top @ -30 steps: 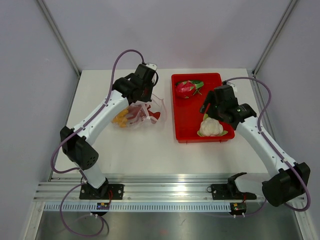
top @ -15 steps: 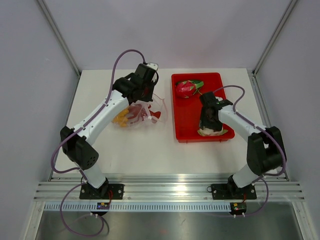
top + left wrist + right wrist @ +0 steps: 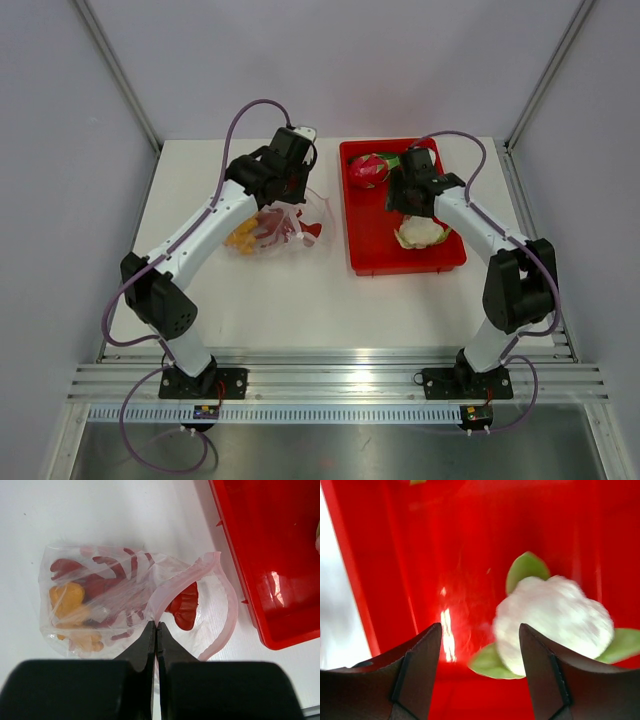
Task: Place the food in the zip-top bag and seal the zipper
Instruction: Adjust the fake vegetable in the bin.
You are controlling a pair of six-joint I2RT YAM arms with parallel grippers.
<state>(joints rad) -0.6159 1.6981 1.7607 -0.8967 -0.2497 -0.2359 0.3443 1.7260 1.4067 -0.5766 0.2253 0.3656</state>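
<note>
The open right gripper (image 3: 480,628) hangs over the red tray (image 3: 380,555) with the cauliflower (image 3: 555,620) just ahead, a bit sideways, while the closed left gripper (image 3: 156,630) pinches the zip-top bag (image 3: 100,592).

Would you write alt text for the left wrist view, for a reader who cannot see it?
The left gripper, shut, pinches the pink zipper of a clear zip-top bag holding red chili peppers and orange-yellow pieces on a white table. A red tray lies at right.
</note>
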